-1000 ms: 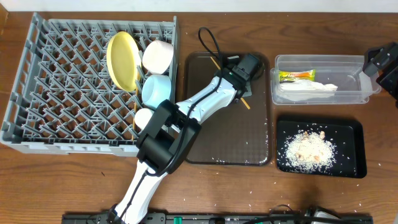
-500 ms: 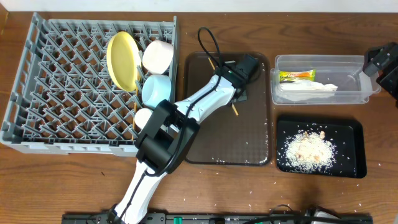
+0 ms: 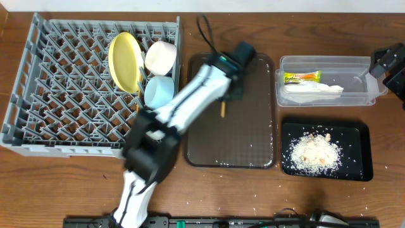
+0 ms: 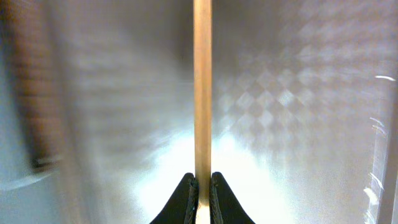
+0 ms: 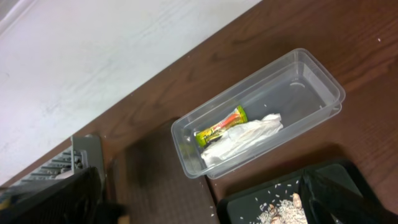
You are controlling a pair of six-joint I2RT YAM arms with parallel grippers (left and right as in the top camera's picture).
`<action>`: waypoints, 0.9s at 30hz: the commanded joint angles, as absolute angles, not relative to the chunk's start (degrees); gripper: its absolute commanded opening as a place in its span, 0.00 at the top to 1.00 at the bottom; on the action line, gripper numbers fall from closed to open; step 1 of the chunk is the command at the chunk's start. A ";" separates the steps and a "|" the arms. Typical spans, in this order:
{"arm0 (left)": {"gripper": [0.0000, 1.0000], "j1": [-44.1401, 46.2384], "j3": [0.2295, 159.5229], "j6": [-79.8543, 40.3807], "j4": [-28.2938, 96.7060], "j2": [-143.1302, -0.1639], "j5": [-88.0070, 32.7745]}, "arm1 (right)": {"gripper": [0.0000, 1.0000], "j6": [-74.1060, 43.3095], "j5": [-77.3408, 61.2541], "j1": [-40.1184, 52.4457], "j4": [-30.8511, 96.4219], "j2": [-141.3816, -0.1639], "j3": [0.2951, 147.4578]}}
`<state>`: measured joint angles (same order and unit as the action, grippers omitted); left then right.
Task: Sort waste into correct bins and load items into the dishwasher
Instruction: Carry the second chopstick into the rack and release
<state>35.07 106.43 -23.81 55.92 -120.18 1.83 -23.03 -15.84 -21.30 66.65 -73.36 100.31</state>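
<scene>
My left gripper [image 3: 226,95] is shut on a thin wooden chopstick [image 3: 222,109] and holds it over the dark brown tray [image 3: 247,139]. In the left wrist view the chopstick [image 4: 202,87] runs straight up from the closed jaws of the left gripper [image 4: 202,186]. The grey dish rack [image 3: 63,88] holds the yellow plate [image 3: 124,60], white bowl [image 3: 161,56] and light blue bowl [image 3: 159,90]. My arm hides the white cup. My right gripper [image 3: 387,63] is open and empty beside the clear tub [image 3: 329,62].
The clear tub [image 5: 311,68] holds the yellow-green wrapper [image 3: 300,78] and white napkin [image 3: 313,90]. The black tray [image 3: 361,136] holds a heap of rice scraps [image 3: 313,152]. Loose grains lie on the brown tray's right edge.
My left arm has swung left and back, blurred with motion, carrying the chopstick from the brown tray's middle toward its rack side. The right arm has not moved.
</scene>
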 commanded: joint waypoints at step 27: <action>0.76 4.54 89.38 1.19 70.61 -99.98 13.54 | 0.01 -23.11 -15.88 -21.69 66.74 -73.25 100.31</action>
